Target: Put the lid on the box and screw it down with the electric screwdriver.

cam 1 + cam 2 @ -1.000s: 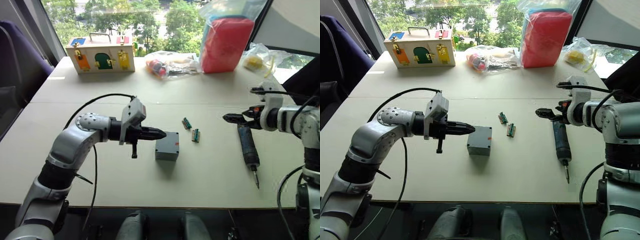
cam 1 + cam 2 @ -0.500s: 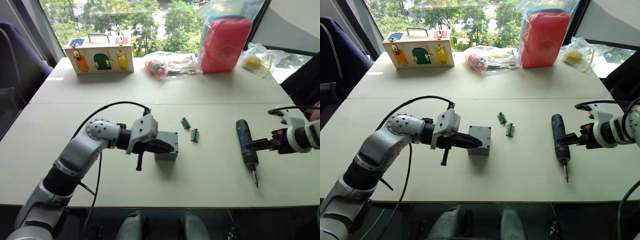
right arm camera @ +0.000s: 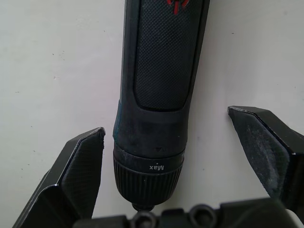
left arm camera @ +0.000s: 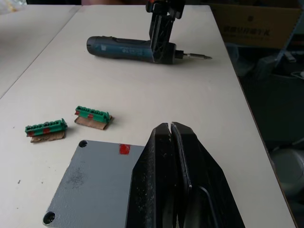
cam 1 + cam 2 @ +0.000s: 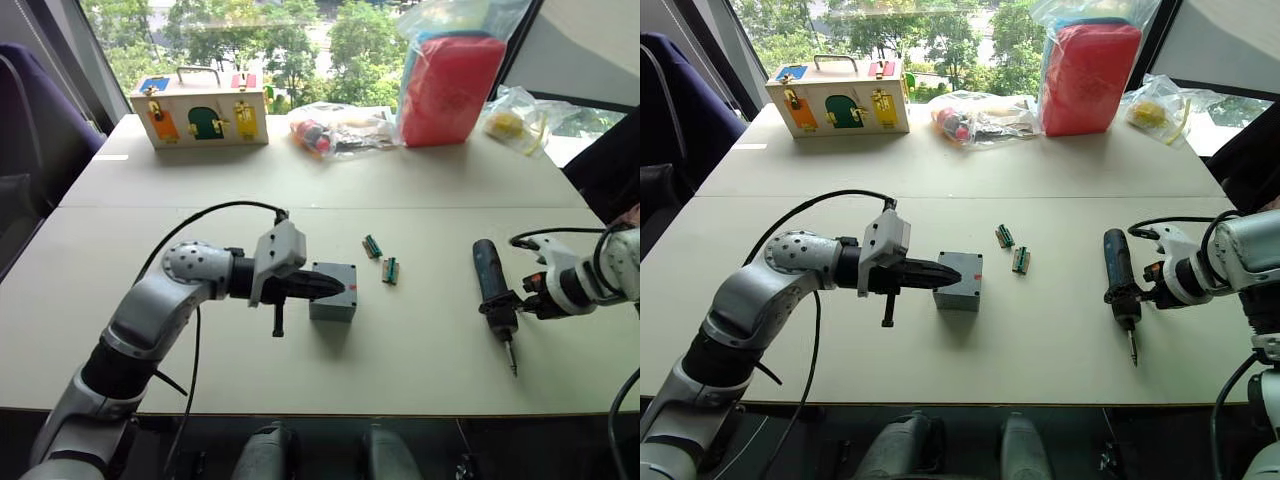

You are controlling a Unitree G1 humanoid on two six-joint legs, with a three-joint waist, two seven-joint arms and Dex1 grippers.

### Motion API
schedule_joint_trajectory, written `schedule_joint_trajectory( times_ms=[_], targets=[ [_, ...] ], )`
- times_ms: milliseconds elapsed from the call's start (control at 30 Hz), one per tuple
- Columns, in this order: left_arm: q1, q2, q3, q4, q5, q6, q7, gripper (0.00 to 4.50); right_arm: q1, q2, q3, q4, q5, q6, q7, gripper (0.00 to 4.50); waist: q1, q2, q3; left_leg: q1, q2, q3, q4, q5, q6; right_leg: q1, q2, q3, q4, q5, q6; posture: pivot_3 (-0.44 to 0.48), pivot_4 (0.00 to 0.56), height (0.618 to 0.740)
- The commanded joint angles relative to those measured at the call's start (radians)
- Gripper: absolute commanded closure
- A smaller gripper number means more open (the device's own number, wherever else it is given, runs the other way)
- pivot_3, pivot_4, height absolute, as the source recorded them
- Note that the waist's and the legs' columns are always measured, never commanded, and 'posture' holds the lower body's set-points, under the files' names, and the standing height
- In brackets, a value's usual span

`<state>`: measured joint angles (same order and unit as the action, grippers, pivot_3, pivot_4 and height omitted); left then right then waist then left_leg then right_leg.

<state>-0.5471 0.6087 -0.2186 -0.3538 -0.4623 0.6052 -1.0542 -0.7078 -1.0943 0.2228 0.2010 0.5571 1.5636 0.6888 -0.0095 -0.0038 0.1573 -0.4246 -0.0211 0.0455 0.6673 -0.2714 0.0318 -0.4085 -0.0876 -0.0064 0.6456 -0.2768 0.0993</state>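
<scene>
on your far left, at the back of the worktop, stands the wooden box with coloured doors; no writing on it can be read. nearer you, your left tool has its two black fingers pressed together with nothing between them, its tip over the lid. the lid sits flush on the box, with screw holes at its corners and a small red mark at the edge facing the screwdriver. earlier this tool sat a little higher; it has since dropped slightly and moved further over the lid.

just right of the box lie two small green connector pieces, apart from each other and from the box. behind them is a clear bag holding red and yellow items, then a tall clear bag with a red pack inside, then another clear bag with something yellow in it.

the electric screwdriver lies flat on the worktop to the right, bit pointing toward you. the word "max" reads on its collar in the right wrist view. your right tool is spread wide, one finger on each side of the barrel near the collar, neither touching it. earlier it was off to the screwdriver's right; now it straddles the tool end.
</scene>
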Motion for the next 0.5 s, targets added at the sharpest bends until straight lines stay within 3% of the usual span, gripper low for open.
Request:
schedule_joint_trajectory(
  times_ms=[33, 233, 400, 500],
  targets=[
    [-0.003, 0.001, 0.028, -0.006, -0.002, 0.000, 0.026, 4.50, 0.020, -0.022, 0.068, -0.069, -0.024, -0.053, 0.046, 0.53, -0.001, 0.000, 0.000, 0.000, 0.000, 0.000, 0.000, 0.000, 0.000, 0.000, 0.000, 0.000, 0.000, 0.000, 0.000, 0.000, 0.150, 0.740],
    [-0.006, 0.025, 0.058, 0.026, -0.002, -0.003, 0.041, 4.50, 0.035, -0.008, 0.075, -0.052, -0.085, -0.109, 0.048, 2.57, -0.003, -0.001, 0.000, 0.000, 0.000, 0.000, 0.000, 0.000, 0.000, 0.000, 0.001, 0.000, 0.000, 0.000, 0.000, 0.000, 0.150, 0.740],
    [-0.016, 0.035, 0.073, 0.061, -0.004, -0.009, 0.028, 4.50, -0.014, 0.020, 0.014, 0.046, -0.137, -0.179, 0.033, 2.72, -0.004, -0.005, -0.002, 0.002, 0.000, 0.000, 0.001, 0.000, 0.000, 0.003, 0.001, 0.000, 0.000, 0.000, 0.000, 0.000, 0.150, 0.740],
    [-0.041, 0.030, 0.086, 0.107, -0.017, -0.004, 0.015, 4.50, -0.111, 0.004, -0.025, 0.099, -0.163, -0.383, 0.126, 2.72, -0.004, -0.003, 0.000, 0.003, 0.000, 0.000, 0.001, 0.000, 0.000, 0.003, 0.000, 0.000, 0.000, 0.000, 0.000, 0.000, 0.150, 0.740]
  ],
)
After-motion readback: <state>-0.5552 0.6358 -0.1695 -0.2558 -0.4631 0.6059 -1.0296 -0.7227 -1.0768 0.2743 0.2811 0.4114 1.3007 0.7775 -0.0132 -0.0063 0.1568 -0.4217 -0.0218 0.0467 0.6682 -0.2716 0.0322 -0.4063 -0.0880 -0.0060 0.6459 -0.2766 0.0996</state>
